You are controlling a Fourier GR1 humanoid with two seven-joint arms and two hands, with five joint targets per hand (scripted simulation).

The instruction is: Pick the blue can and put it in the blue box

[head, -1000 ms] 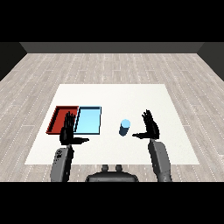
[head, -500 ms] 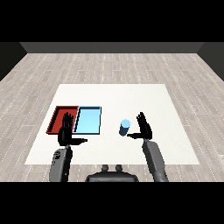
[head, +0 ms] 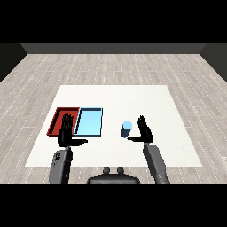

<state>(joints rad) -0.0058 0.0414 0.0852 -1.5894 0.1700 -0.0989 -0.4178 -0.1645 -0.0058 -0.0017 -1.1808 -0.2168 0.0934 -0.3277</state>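
A blue can [head: 127, 128] stands upright on the white table [head: 133, 99], right of the light blue tray [head: 89, 121]. My right hand [head: 143, 131] is just right of the can, fingers straight and open, thumb reaching toward the can's base; a small gap shows between them. My left hand [head: 67, 131] is open with straight fingers, in front of the near edge of the red tray [head: 59, 119], covering part of it.
The red tray and the light blue tray lie side by side at the table's left. Both trays hold nothing. Bare table stretches behind and to the right of the can.
My right hand has moved left, closing in on the blue can. The left hand has barely shifted. The can has not moved.
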